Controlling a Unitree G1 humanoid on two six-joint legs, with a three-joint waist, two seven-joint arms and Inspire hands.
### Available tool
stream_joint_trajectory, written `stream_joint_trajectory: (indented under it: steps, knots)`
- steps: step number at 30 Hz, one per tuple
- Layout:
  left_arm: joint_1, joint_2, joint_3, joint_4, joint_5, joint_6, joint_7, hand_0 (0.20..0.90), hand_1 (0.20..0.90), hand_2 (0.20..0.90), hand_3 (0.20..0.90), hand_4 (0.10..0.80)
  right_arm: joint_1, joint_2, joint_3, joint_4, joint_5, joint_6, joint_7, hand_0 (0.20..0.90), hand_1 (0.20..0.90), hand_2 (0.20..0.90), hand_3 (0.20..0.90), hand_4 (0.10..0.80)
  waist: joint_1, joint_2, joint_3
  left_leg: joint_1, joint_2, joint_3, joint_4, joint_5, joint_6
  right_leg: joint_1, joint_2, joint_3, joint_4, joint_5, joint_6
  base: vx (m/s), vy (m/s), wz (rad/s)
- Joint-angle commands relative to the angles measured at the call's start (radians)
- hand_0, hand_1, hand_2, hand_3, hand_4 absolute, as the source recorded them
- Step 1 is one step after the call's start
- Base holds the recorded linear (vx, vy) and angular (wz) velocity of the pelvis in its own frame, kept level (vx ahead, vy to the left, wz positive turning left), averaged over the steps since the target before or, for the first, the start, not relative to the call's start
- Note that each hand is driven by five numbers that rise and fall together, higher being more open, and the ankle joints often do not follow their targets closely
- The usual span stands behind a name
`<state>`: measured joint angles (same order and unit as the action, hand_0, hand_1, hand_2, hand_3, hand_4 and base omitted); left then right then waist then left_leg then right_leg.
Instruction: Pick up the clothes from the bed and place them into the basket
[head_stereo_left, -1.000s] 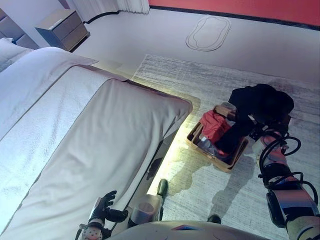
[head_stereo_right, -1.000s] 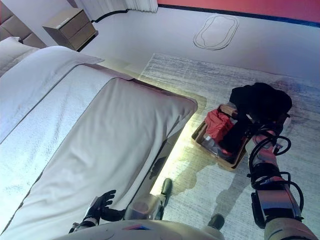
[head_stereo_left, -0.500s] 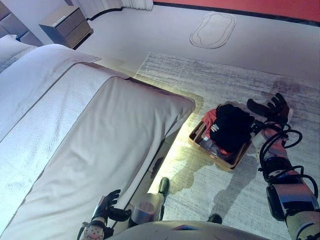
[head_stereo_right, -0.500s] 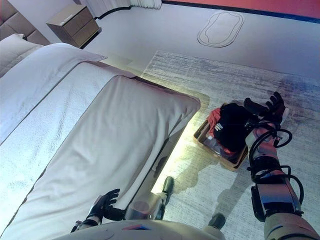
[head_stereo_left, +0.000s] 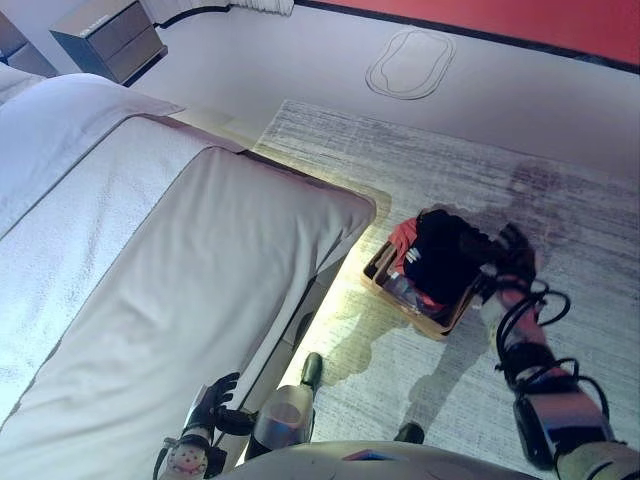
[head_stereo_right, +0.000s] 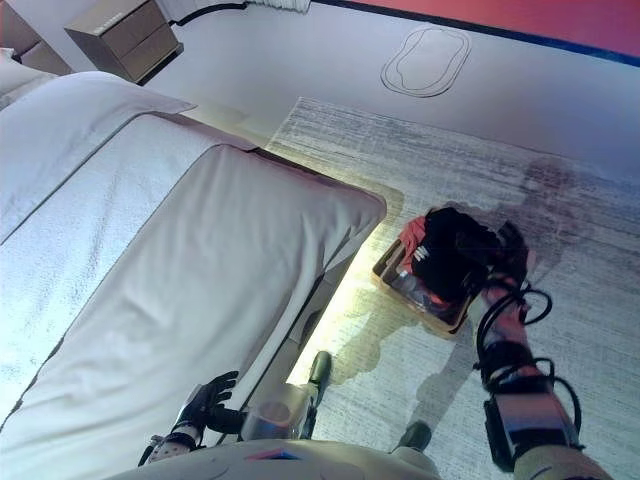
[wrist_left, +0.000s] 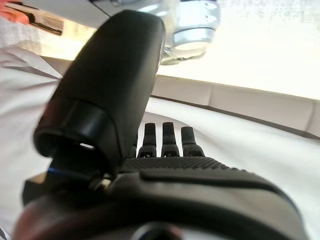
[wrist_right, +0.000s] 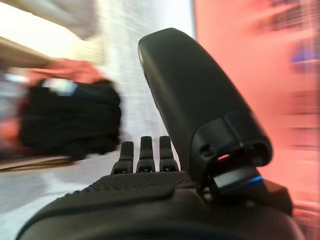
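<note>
Fingers of the left hand (head_stereo_left: 212, 400) reach forward side by side in its wrist view, relaxed and nearly straight, with the thumb raised above them; they grip nothing. That hand sits low at the robot's own side, by the near end of the bed (head_stereo_left: 180, 270), its fingertips pointing toward the hanging edge of the white cover without clearly touching it.

Farther out on the robot's right, the right hand (head_stereo_right: 505, 250) is raised at the end of an arm stretched away from the body over the grey rug (head_stereo_left: 560, 230). Its wrist view shows straight fingers in a row with the thumb standing up, and nothing between them; the hand is empty. It hovers just beside the far right side of the basket (head_stereo_left: 395, 295), close to the clothes but not gripping them.

The basket, a shallow wooden tray, stands on the rug near the foot corner of the bed. In it lies a black garment (head_stereo_left: 435, 255), heaped on top, with a red garment (head_stereo_right: 412, 235) showing at its bed side. No clothes show on the visible part of the bed.

Beyond the rug the pale floor runs up to a red wall, and a nightstand (head_stereo_right: 125, 40) stands at the far left by the head of the bed.
</note>
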<state>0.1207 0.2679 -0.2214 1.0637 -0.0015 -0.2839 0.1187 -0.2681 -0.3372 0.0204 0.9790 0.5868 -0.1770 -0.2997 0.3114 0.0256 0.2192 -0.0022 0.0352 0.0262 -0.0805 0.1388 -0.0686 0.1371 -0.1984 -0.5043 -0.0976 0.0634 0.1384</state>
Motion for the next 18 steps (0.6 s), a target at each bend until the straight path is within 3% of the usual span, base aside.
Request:
stream_joint_trajectory:
  steps: [1,6,15,18]
  knots:
    - [-0.015,0.015,-0.021,0.019,-0.003,-0.047,0.014,0.9,0.9,0.9,0.9,0.8,0.053,-0.044,0.048,0.072,-0.056,-0.103,0.066,0.9,0.9,0.9,0.9,0.8,-0.022,-0.003,-0.095,-0.037,0.013,-0.031,0.011,-0.062,-0.032,0.033,0.071,0.023,0.033,-0.094,-0.052,-0.076,-0.018,-0.09]
    - [-0.054,0.006,-0.032,0.012,-0.025,-0.013,-0.012,0.9,0.9,0.9,0.9,0.8,0.123,0.02,0.099,0.174,-0.115,-0.068,0.133,0.9,0.9,0.9,0.9,0.8,-0.057,-0.019,-0.113,-0.02,0.019,-0.016,0.005,-0.065,-0.023,0.025,0.08,0.054,0.035,-0.085,-0.05,-0.081,-0.008,-0.13]
    - [-0.111,-0.026,-0.047,0.069,-0.087,0.015,-0.049,0.9,0.9,0.9,0.9,0.8,0.219,0.089,0.075,0.334,-0.145,0.16,0.134,0.9,0.9,0.9,0.9,0.8,-0.156,-0.029,-0.116,0.03,0.028,0.046,-0.001,-0.083,-0.011,0.009,0.095,0.138,0.034,-0.066,-0.041,-0.094,0.008,-0.2]
    - [-0.127,-0.028,-0.041,0.074,-0.11,0.032,-0.067,0.9,0.9,0.9,0.9,0.8,0.237,0.105,0.075,0.348,-0.139,0.156,0.163,0.9,0.9,0.9,0.9,0.8,-0.179,-0.031,-0.114,0.047,0.03,0.064,0.0,-0.092,-0.007,0.006,0.096,0.157,0.041,-0.065,-0.039,-0.061,0.0,-0.17]
